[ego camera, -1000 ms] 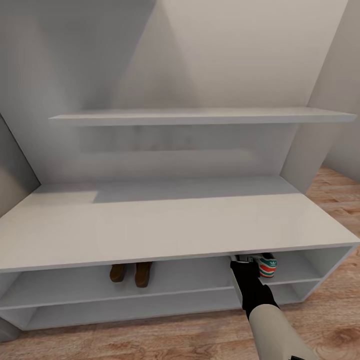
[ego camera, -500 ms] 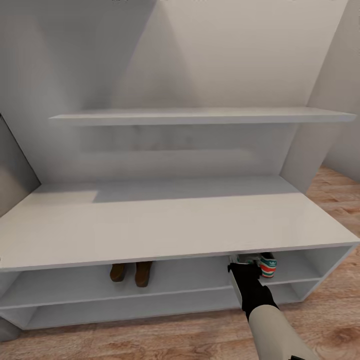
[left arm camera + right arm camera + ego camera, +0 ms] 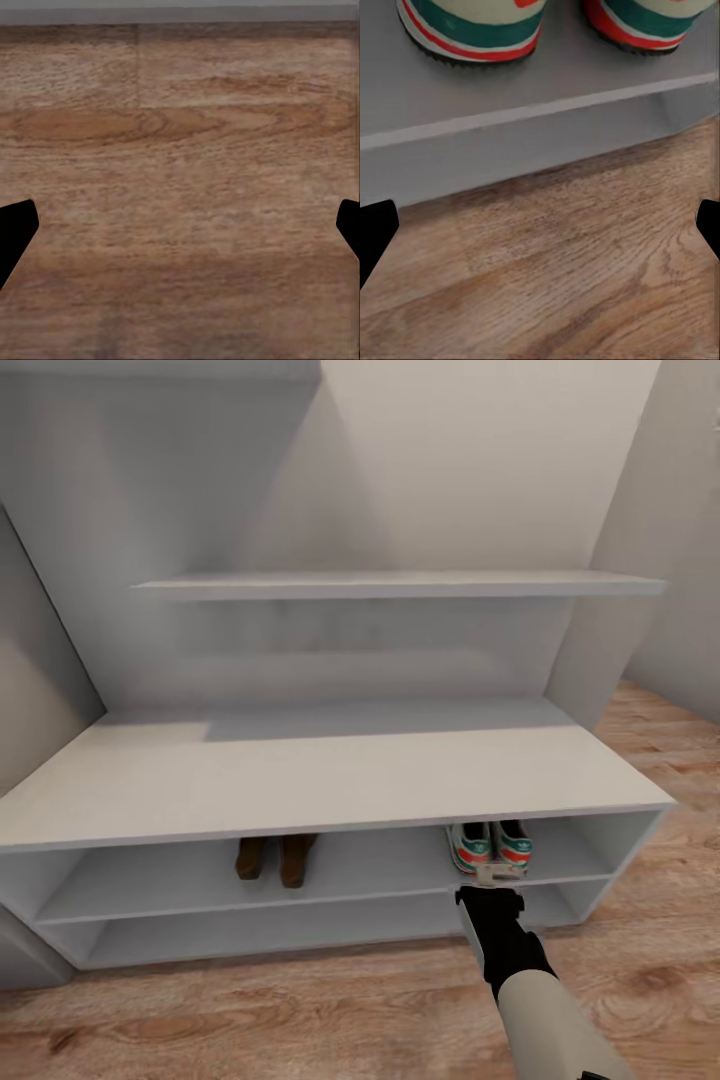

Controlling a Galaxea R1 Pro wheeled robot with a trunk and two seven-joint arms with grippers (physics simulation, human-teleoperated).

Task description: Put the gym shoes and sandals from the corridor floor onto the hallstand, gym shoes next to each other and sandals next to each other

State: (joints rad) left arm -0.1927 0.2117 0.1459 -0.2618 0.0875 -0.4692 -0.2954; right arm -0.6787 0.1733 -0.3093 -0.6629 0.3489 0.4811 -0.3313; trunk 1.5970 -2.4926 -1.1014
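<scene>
All 4 shoes sit on the rack, and both my claws are empty.

The 2 gym shoes (image 3: 489, 845) stand side by side on the upper low shelf of the hallstand (image 3: 330, 785), toward its right end, heels facing me. The 2 sandals (image 3: 274, 857) stand together on the same shelf, nearer the middle and well apart from the gym shoes. My right claw (image 3: 490, 877) hangs just in front of the shelf edge, below the gym shoes, its 2 fingers spread wide with nothing between them. My left claw (image 3: 180, 225) is spread wide too, over the bare corridor floor (image 3: 300, 1010).
</scene>
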